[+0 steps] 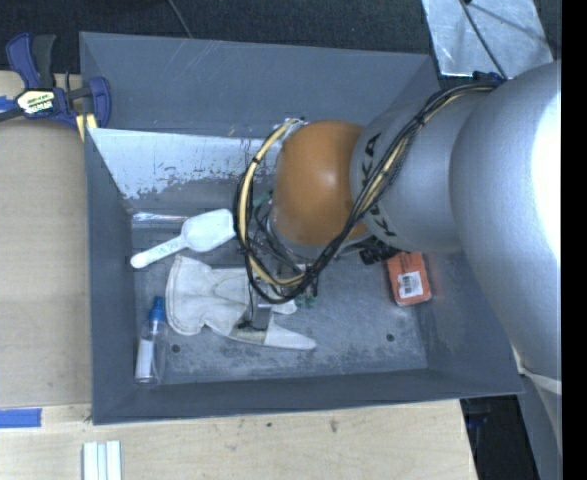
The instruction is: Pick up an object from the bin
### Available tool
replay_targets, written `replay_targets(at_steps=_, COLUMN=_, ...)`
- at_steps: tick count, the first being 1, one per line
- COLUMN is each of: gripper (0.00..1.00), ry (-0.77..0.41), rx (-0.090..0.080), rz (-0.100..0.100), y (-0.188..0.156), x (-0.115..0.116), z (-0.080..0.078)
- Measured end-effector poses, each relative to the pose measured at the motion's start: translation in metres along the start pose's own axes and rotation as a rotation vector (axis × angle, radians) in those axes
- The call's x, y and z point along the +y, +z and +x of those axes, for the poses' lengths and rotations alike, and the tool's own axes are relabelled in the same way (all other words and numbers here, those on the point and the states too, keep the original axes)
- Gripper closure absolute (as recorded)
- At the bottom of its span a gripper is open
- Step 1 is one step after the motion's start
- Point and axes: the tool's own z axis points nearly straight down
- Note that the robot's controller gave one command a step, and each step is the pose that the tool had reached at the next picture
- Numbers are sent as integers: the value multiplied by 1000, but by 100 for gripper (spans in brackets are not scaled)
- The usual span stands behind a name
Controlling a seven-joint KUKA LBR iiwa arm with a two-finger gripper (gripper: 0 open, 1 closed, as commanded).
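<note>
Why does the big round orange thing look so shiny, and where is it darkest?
In the camera view, light glints off the rounded orange wrist cover and the silver metal arm, and brightens the grey metal bin along its back wall; the deepest shade, same view, lies beneath that cover, beside the crumpled white cloth.

scoop [195, 237] white; glove [195, 303] white; box [409, 277] orange, white label; tube [148, 353] blue-capped; bin [273, 88] grey
</note>
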Motion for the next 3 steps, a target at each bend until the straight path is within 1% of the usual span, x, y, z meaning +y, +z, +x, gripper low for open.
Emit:
replay_targets(at_steps=1, gripper=100, ry=-221, rx=3, rz=0, y=14, x=-27, z=6)
replay_targets(at_steps=2, gripper=100, ry=-221, rx=3, rz=0, y=14, x=-27, z=6)
replay_targets(at_steps=3, gripper=100, ry=-258, rx=-3, rz=0, y=-133, x=-29, z=-21)
